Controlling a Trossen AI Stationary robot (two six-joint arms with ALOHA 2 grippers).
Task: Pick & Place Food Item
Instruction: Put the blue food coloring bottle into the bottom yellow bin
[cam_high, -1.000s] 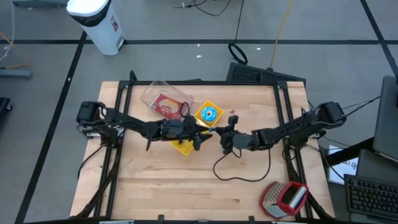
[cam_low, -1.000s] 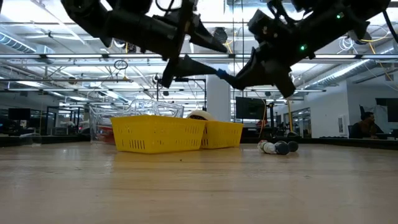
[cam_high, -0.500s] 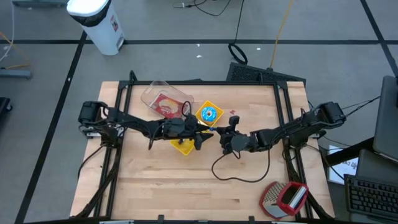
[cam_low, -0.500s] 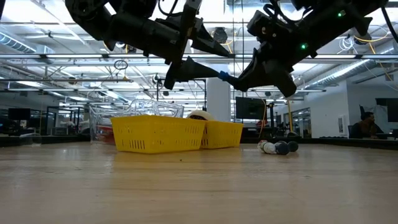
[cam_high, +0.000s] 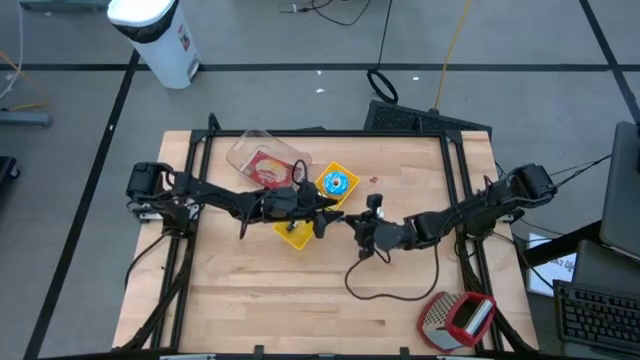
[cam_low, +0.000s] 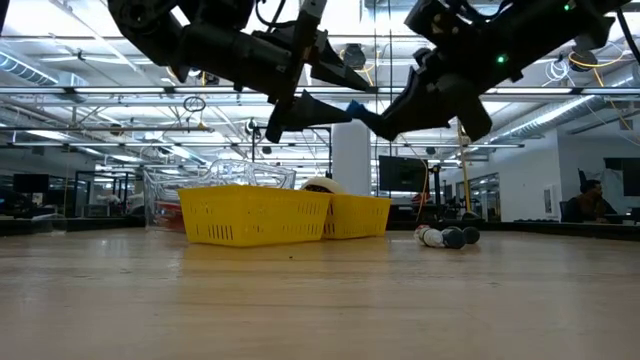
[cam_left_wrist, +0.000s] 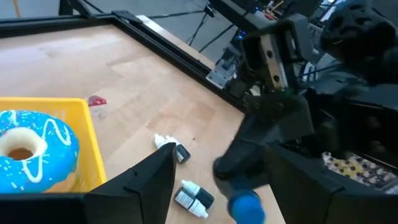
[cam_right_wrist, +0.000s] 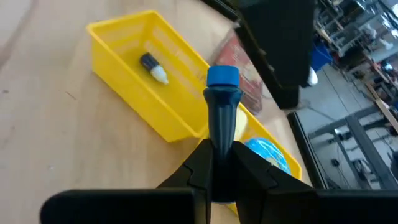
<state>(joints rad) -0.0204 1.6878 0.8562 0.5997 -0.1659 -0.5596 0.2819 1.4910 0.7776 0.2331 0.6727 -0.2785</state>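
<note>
Raised above the wooden tabletop (cam_high: 250, 290), just beside the long yellow basket (cam_right_wrist: 144, 81): right gripper (cam_right_wrist: 222, 134) clamped on a dark marker with a blue cap (cam_right_wrist: 222, 99), cap pointing toward the basket, where 1 small capped item (cam_right_wrist: 152, 67) lies. Facing it from the basket's other side: left gripper (cam_left_wrist: 214, 180), jaws spread and holding nothing. Next to the long basket: a square yellow basket (cam_high: 335, 184) with the blue-iced donut (cam_left_wrist: 31, 149), plus 4 small bottles (cam_left_wrist: 186, 180) loose nearby.
</note>
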